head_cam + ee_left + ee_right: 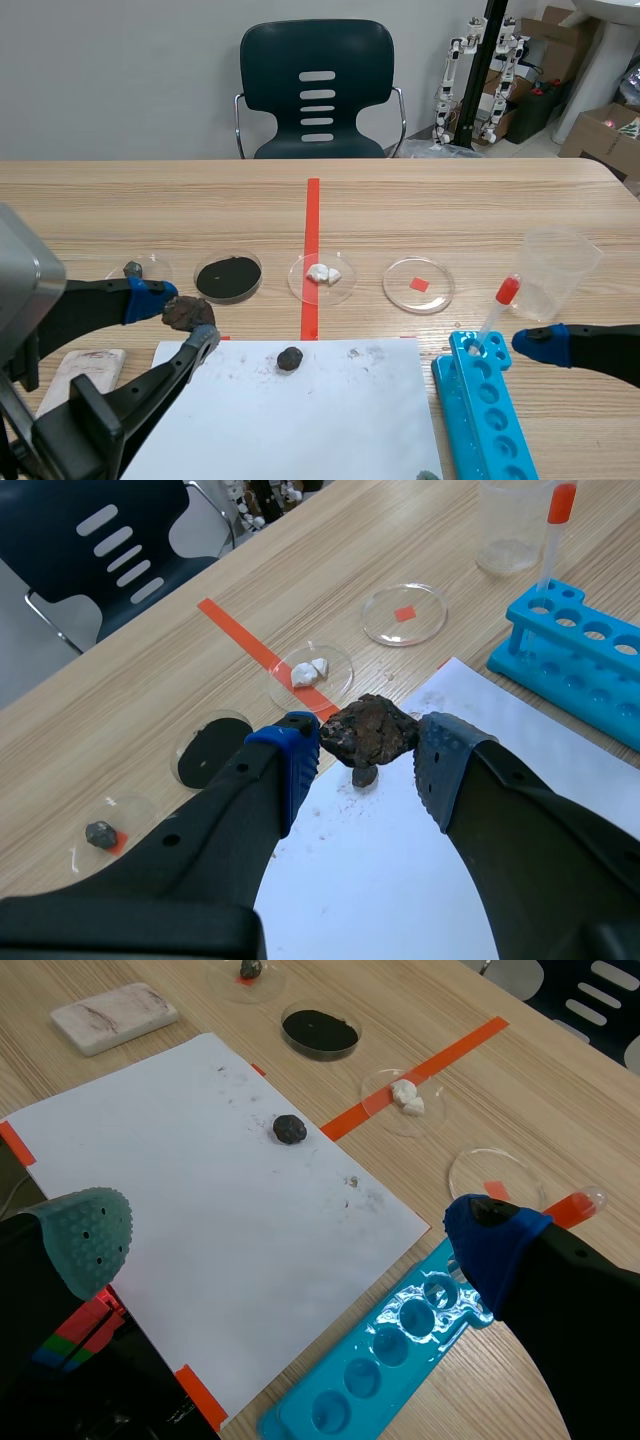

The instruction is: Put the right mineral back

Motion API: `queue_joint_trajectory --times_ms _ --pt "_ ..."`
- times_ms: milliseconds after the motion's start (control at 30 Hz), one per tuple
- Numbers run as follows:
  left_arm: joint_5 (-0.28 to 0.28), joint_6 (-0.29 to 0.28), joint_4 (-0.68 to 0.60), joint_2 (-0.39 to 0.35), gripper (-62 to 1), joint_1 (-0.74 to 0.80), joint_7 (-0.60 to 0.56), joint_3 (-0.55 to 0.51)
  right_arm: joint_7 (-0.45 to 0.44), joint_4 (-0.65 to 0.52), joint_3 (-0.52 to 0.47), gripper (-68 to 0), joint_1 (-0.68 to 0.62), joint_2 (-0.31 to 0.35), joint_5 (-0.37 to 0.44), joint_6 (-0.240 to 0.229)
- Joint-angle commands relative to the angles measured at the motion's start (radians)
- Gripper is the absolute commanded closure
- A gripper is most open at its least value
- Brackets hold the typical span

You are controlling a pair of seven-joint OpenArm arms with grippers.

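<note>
The left gripper (pixel 366 754) clamps a dark brown rock (pixel 370 728) over the white paper's (pixel 400 880) edge. The right gripper (pixel 290 1240) hangs open above the blue rack (pixel 395 1350).

A rough, matt mineral (pixel 368 732) is seen at the edge of a smooth white paper sheet (pixel 375 880), beside which a glossy blue plastic rack (pixel 590 670) is set on the grained wooden table (pixel 150 680).
</note>
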State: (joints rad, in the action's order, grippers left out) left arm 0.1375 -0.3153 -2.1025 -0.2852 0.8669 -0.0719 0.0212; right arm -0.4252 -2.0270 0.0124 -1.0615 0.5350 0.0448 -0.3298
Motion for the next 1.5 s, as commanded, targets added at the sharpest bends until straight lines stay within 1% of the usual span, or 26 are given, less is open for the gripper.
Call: queue_joint_trajectory --times_ms 0,1300,1400,1467 --pt "-0.013 0.006 -0.006 0.005 -10.0 0.0 -0.014 0.004 -0.018 -0.008 -0.007 -67.9 0.003 0.005 0.01 0.0" --pt "-0.014 0.006 -0.006 0.005 -10.0 -0.005 -0.014 0.014 -0.018 -0.008 -0.007 -67.9 0.003 0.005 0.01 0.0" --pt "-0.04 0.006 0.004 0.004 -10.0 -0.029 -0.013 0.034 -0.018 -0.008 -0.007 -67.9 0.003 0.005 0.01 0.0" --pt "-0.063 0.006 0.039 0.004 -10.0 -0.074 -0.014 0.056 -0.018 -0.008 -0.007 -67.9 0.003 0.005 0.01 0.0"
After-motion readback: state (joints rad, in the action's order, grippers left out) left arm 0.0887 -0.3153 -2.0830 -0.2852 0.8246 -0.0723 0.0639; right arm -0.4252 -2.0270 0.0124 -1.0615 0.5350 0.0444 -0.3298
